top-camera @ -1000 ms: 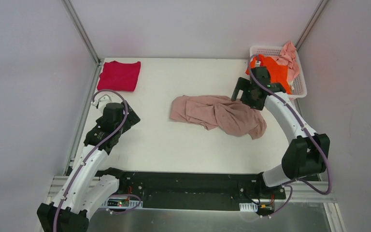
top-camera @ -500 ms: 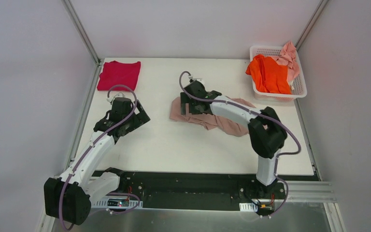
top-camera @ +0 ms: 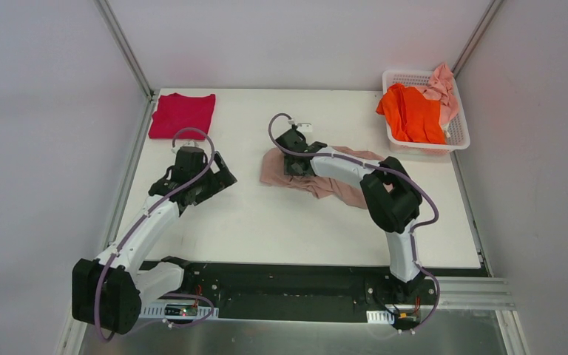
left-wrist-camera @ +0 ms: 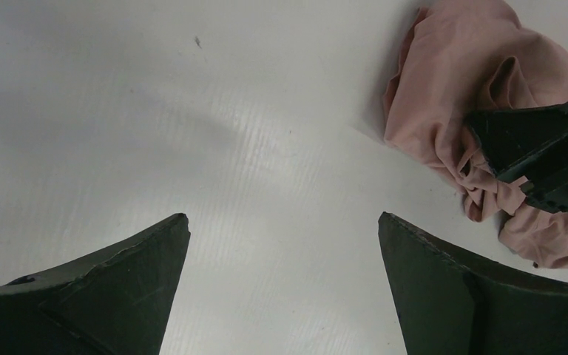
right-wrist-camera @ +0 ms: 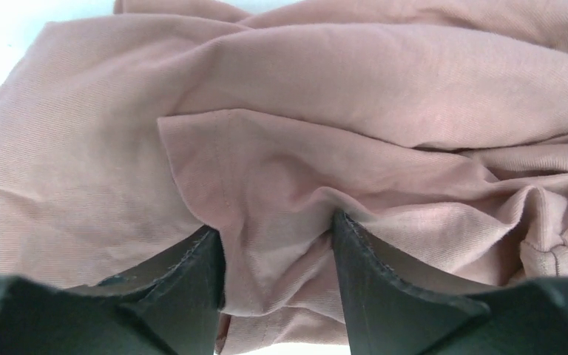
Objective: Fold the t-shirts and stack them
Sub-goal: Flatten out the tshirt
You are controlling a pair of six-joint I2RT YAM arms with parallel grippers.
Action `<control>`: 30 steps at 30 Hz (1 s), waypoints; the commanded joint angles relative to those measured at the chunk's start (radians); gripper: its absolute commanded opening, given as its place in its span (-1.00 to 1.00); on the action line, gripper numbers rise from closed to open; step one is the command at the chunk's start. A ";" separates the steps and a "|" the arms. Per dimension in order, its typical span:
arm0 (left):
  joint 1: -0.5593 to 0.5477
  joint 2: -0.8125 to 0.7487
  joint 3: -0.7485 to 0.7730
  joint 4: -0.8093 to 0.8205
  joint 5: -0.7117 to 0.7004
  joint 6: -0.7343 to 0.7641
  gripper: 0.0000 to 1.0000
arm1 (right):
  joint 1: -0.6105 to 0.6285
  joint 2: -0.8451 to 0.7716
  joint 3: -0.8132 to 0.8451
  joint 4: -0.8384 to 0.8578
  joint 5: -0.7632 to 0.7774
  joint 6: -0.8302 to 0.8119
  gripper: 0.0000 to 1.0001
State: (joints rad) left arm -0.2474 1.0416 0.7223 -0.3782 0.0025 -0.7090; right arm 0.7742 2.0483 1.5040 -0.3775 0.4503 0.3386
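The dusty-pink t-shirt (top-camera: 344,181) lies crumpled at the table's centre; it also shows in the left wrist view (left-wrist-camera: 451,89) and fills the right wrist view (right-wrist-camera: 303,74). My right gripper (top-camera: 290,164) (right-wrist-camera: 275,222) presses down on its left end, jaws partly open with a ridge of cloth between them. My left gripper (top-camera: 224,177) (left-wrist-camera: 282,216) is open and empty over bare table, left of the shirt. The crimson t-shirt (top-camera: 183,115) lies folded at the far left. The orange t-shirt (top-camera: 412,112) and the pale pink t-shirt (top-camera: 442,81) sit in the basket.
The white lattice basket (top-camera: 460,137) stands at the far right corner. Metal frame posts and grey walls close in the table on the left, back and right. The right arm's black finger shows at the right edge of the left wrist view (left-wrist-camera: 547,148).
My right arm swung left from beside the basket onto the left end of the dusty-pink shirt. My left gripper moved right, toward the shirt.
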 commanded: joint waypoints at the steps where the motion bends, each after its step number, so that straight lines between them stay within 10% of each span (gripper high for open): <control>1: 0.003 0.063 0.005 0.109 0.105 -0.002 0.99 | -0.002 -0.085 -0.046 0.048 0.030 0.014 0.04; 12: -0.095 0.469 0.211 0.248 0.236 -0.001 0.99 | -0.004 -0.161 -0.118 0.064 0.039 0.012 -1.00; 30: -0.148 0.780 0.356 0.310 0.290 0.040 0.14 | -0.048 -0.413 -0.295 0.075 -0.020 0.066 -1.00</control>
State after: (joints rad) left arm -0.3794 1.7851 1.0515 -0.1001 0.2672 -0.6876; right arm 0.7361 1.7103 1.2407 -0.3168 0.4370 0.3790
